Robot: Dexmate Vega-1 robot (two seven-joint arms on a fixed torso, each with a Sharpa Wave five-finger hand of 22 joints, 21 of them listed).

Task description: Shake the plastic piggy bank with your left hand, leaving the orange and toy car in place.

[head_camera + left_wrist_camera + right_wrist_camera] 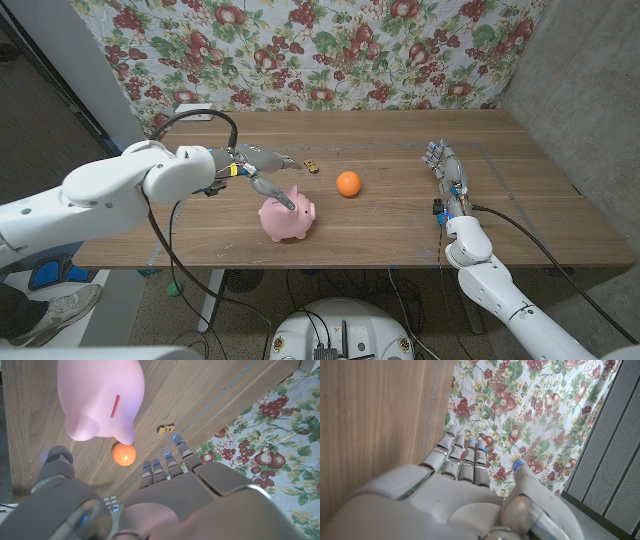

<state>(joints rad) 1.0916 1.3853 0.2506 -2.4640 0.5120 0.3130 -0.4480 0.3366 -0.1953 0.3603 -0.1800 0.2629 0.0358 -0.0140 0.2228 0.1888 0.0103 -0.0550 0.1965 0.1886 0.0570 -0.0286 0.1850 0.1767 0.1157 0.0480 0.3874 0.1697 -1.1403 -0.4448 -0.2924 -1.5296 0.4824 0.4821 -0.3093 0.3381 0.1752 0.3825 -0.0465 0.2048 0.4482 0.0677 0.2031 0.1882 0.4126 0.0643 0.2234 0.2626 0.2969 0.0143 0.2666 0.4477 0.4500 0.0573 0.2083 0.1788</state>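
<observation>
Table (400,225): long wooden top with a straight, fine grain; much bare wood lies between the orange and the right hand and along the near edge.
Cloth (330,50): a soft backdrop printed with red fruit and green leaves hangs behind the far edge of the table.
Left hand (262,172): grey and white, jointed. It reaches out above the table just behind the piggy bank, fingers spread and extended with nothing between them. In the head view one finger slants down toward the pig's back, but whether it touches, I cannot tell. The left wrist view shows the pig apart from the palm.
Right hand (447,172): fingers partly bent and close together, holding nothing; it hovers above the table's right part, well apart from all three things.
Piggy bank (288,217): smooth, glossy pink plastic, rounded body with a coin slot on its back; stands on the table near the front edge, left of centre.
Orange (347,183): round and matt, just beyond and right of the pig.
Toy car (312,166): tiny, yellowish, behind the pig, near the left fingertips.
</observation>
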